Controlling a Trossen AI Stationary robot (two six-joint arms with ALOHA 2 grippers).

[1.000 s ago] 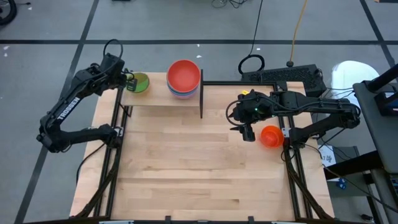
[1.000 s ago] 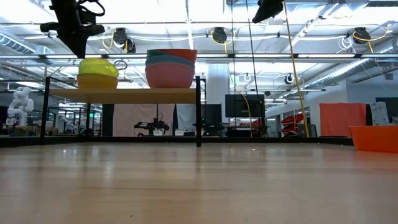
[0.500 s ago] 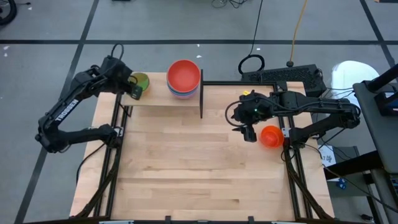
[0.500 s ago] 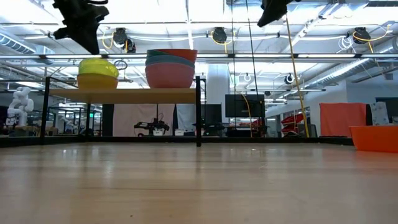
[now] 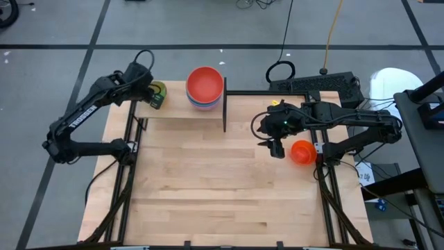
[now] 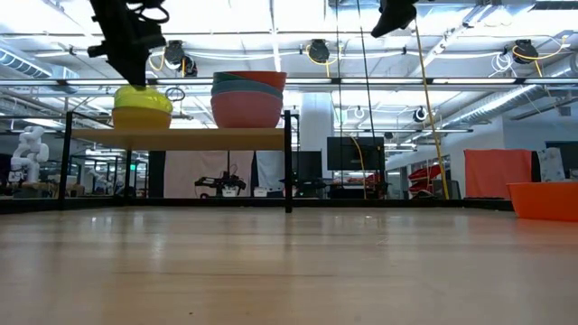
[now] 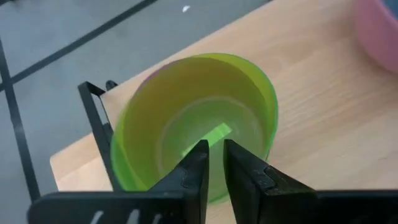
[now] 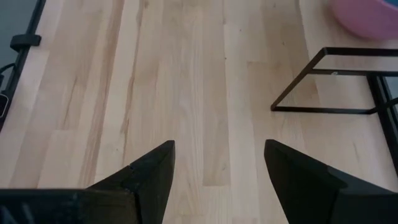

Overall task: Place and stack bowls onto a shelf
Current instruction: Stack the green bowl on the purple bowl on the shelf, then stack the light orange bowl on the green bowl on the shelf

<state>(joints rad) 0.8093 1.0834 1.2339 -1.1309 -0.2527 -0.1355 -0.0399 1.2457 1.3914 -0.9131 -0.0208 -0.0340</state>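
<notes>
On the shelf (image 5: 177, 110), a green bowl (image 7: 199, 118) sits nested on a yellow one (image 6: 142, 117) at its left end. Beside them stands a stack of large bowls (image 6: 247, 101), pink at the bottom and red (image 5: 205, 82) on top. My left gripper (image 7: 214, 165) is shut and hangs over the green bowl's mouth, pointing down. My right gripper (image 8: 219, 168) is open above the tabletop, just left of an orange bowl (image 5: 302, 152) that rests on the table near its right edge. My left gripper's shut fingertips (image 7: 198, 163) come from above over the green bowl's inside. In the low view they reach down to its rim (image 6: 137, 88). I cannot tell whether they touch the bowl.
The shelf's black post (image 5: 224, 114) and frame (image 8: 323, 81) stand between the two arms. The wide light-wood tabletop (image 5: 208, 187) spreads out in front of the shelf. A keyboard and cables (image 5: 316, 83) lie beyond the table's far right corner.
My left gripper has moved toward the table's right, from beside the green bowl to over its mouth. The bowls and my right arm have stayed put.
</notes>
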